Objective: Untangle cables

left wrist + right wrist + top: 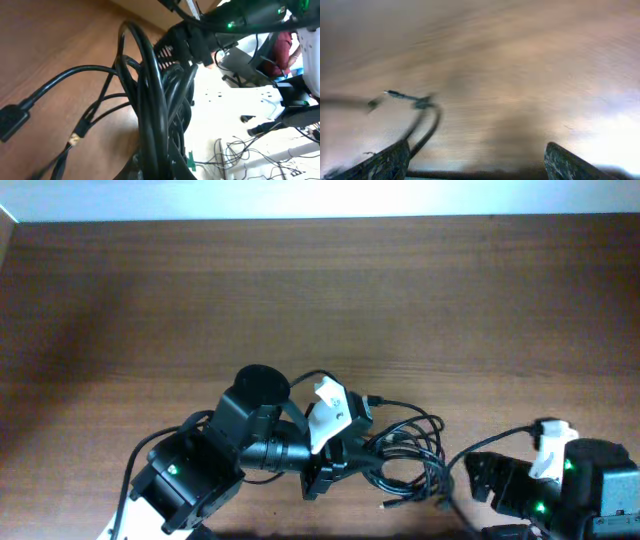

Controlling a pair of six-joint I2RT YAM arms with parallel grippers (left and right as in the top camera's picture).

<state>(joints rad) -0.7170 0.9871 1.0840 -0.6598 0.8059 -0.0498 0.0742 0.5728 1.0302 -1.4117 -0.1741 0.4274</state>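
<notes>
The black cables (405, 448) hang in a tangled bunch of loops well above the table, with small plug ends (385, 504) sticking out. My left gripper (328, 468) is at the bunch's left side, shut on several strands. In the left wrist view the cables (150, 100) run as a thick bundle straight down into the jaws of that left gripper (161, 169). My right gripper (478, 478) is to the right of the bunch, apart from it and open. The blurred right wrist view shows the right gripper (477, 165) empty, with a cable loop (427, 125) beside its left finger (387, 162).
The brown wooden table (320, 300) stretches back to a pale wall. Both arm bases sit at the front edge, left (185, 480) and right (600, 490). A flat black plug (11, 122) hangs in the air at the left of the left wrist view.
</notes>
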